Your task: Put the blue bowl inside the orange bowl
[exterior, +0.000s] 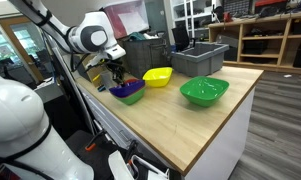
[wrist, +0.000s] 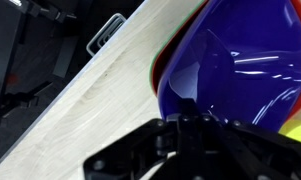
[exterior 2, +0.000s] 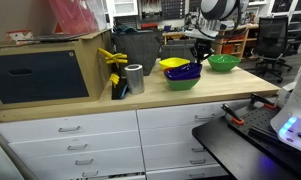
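Gripper [wrist: 187, 122] right up against the lens in the wrist view, dark fingers meeting at the blue bowl's [wrist: 240, 70] near rim. Pinching it or just touching? I cannot tell from these angles. A sliver of the orange bowl [wrist: 156, 80] peeks out under the blue one's left edge, so blue looks nested or very nearly so. In an exterior view the gripper [exterior: 116, 78] hangs just over the blue bowl [exterior: 126, 91] at the countertop's [exterior: 190, 125] long edge, with a green edge [exterior: 137, 98] showing underneath.

This bowl reads as light, stiff, glossy plastic, so slippery. The wavy rim wall is the place to pinch.

The yellow bowl [exterior: 157, 76] sits just beside and crowds that side. The big green bowl [exterior: 204, 91] and the grey bin [exterior: 198, 58] stand well apart.
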Tool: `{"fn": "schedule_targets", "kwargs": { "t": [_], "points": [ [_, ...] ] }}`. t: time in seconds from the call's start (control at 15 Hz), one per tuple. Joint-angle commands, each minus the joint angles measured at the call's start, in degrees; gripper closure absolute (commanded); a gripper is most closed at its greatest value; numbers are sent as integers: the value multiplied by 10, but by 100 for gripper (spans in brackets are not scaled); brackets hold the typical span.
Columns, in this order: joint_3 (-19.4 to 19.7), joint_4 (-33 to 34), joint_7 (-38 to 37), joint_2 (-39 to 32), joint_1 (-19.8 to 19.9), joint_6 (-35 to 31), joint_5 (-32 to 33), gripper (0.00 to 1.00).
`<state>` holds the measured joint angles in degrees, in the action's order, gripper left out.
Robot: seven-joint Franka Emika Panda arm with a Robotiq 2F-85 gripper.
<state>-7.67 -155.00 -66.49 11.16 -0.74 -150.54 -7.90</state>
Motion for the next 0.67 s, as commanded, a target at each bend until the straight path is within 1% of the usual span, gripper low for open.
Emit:
{"fn": "schedule_targets", "kwargs": {
  "t": [0.0, 0.6],
  "points": [
    [4, 3, 2, -26, 7, -13, 19, 100],
    [27, -10, 9, -42, 18, -19, 54, 100]
  ]
}}
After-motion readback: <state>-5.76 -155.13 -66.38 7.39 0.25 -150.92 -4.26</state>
